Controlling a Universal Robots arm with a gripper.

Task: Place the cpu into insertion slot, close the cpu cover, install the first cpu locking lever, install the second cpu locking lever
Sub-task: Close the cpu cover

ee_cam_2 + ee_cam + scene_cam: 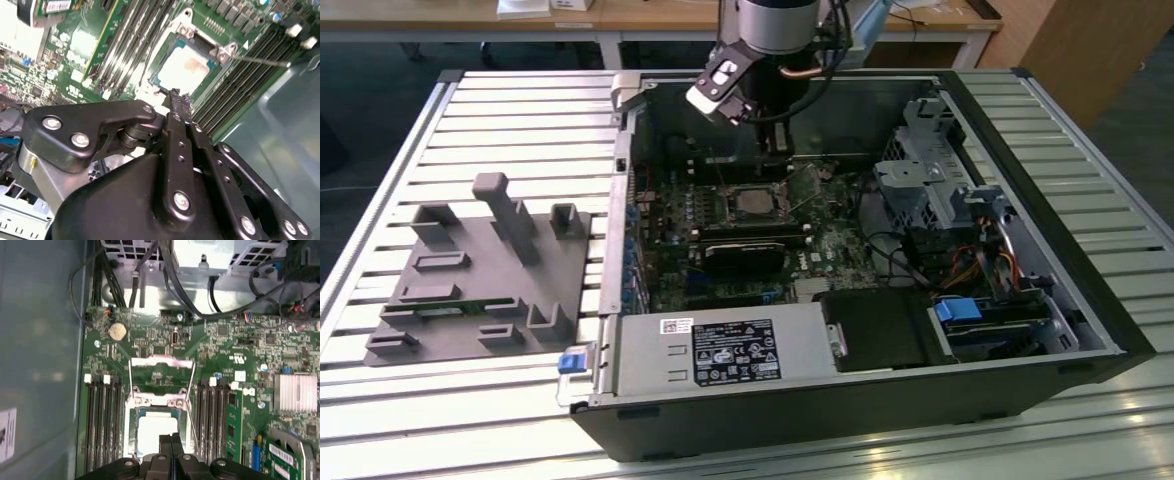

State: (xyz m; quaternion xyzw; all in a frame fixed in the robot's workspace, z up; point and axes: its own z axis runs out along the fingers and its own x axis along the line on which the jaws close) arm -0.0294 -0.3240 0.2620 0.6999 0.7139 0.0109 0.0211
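Pincer (pixel 171 439): I see both fingers pressed together with nothing between them, poised just over the near edge of the insertion slot (pixel 133 426).
Cpu (pixel 156 432): seated flat in the insertion slot, pale top up.
Cpu cover (pixel 161 360): flipped open, lying beyond the insertion slot, opposite the pincer.
Computer case (pixel 854 410): surrounds the insertion slot, resting on the slatted bench (pixel 480 100).

Matt pale silver metal cpu (pixel 156 434)
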